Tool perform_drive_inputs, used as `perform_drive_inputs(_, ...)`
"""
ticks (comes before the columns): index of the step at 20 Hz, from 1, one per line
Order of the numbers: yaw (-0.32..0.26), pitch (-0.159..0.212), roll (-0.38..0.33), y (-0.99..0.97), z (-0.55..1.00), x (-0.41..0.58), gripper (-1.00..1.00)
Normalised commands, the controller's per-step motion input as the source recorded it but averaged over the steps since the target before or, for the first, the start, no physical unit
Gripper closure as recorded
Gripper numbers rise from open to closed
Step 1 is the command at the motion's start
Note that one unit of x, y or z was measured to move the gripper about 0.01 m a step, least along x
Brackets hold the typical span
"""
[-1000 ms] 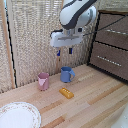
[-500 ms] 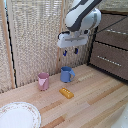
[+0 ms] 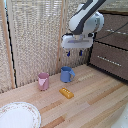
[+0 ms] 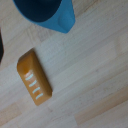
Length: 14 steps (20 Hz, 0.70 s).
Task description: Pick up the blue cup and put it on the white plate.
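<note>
Blue cup (image 3: 67, 74): one, upright on the wooden table (image 3: 95, 100), at about 12 o'clock from table centre, handle toward the exterior view's right. Wrist view catches only its rim and handle at frame edge (image 4: 47, 15).
Claw (image 3: 77, 51): hangs in the air above the blue cup, well apart from it; fingertips are short dark stubs and it is open. It holds nothing.
White plate (image 3: 17, 116): one, flat at about 8 o'clock, partly cut off by the frame's lower edge; patterned rim visible; nothing on it.
Pink cup (image 3: 43, 81): one, upright, at 9 o'clock of the blue cup, near but not touching.
Yellow block (image 3: 66, 92): one, lying flat at 6 o'clock of the blue cup, near it, not touching. In the wrist view (image 4: 34, 78) it has white marks along one side.
Edges: bamboo screen (image 3: 35, 40) stands close behind both cups; dark drawer cabinet (image 3: 110, 57) bounds the table at 3 o'clock.
Open room: bare wood from table centre toward 4 to 5 o'clock, and between the yellow block and the plate.
Change since half a second ago: arm sits slightly further toward the exterior view's right; cups, block and plate unmoved.
</note>
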Motion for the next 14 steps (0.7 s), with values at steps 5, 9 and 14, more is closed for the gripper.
perform_drive_inputs(5, -0.080, 0.067, -0.039, 0.00, -0.18, 0.269, -1.00)
perform_drive_inputs(9, -0.059, 0.109, -0.056, -0.05, -0.24, 0.266, -1.00)
perform_drive_inputs(14, -0.029, 0.119, -0.065, -0.08, -0.24, 0.217, -1.00)
